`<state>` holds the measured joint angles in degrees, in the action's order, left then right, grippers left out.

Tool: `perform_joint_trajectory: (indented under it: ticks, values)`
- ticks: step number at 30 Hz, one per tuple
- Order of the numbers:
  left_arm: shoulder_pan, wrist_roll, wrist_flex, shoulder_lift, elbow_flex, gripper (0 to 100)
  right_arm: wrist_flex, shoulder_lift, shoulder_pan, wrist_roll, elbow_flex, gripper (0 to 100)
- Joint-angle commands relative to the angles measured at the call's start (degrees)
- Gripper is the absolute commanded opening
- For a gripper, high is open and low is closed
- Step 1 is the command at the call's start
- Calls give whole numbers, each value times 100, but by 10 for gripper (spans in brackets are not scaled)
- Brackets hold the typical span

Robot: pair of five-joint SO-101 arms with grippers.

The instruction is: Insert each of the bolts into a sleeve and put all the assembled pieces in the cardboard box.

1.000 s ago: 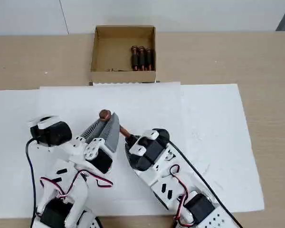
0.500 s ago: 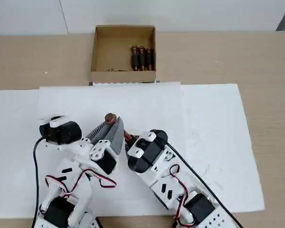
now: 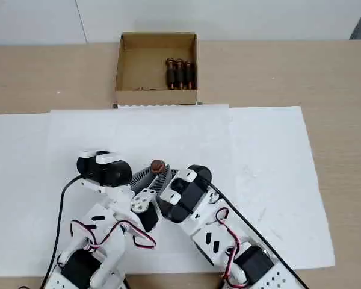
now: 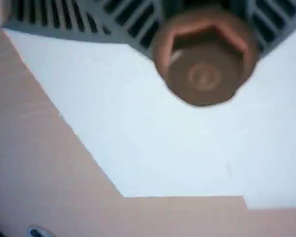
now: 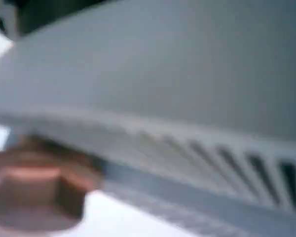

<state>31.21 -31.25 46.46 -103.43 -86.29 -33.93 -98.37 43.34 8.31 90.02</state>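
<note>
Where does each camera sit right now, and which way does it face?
High view: fixed above the table, looking down on box, bolt, left arm and right arm.
Left wrist view: on the left arm, looking along its grey jaws, shut on the bolt, toward paper.
Right wrist view: on the right arm, close against a grey ribbed jaw, bolt beside it.
Shared: all three show the bolt.

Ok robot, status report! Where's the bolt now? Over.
Left gripper shut on bolt, above the white paper. Right arm tight beside it, crowding. Three assembled pieces already in cardboard box.
</note>
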Motion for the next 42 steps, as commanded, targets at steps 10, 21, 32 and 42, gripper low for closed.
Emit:
perform_joint_trajectory:
  ticks: [10, 21, 32, 42]
  values:
    - [290, 422, 598, -62, -180, 98, 163, -31, 75, 70, -316, 2]
    - [-308, 1301, 598, -53, 171, 195, 119, -31, 75, 70, -264, 2]
    - [-571, 1626, 607, -53, 549, 195, 136, -31, 75, 70, -202, 2]
    - [-598, 1635, 809, -53, 1182, 15, 110, -31, 40, 70, -193, 2]
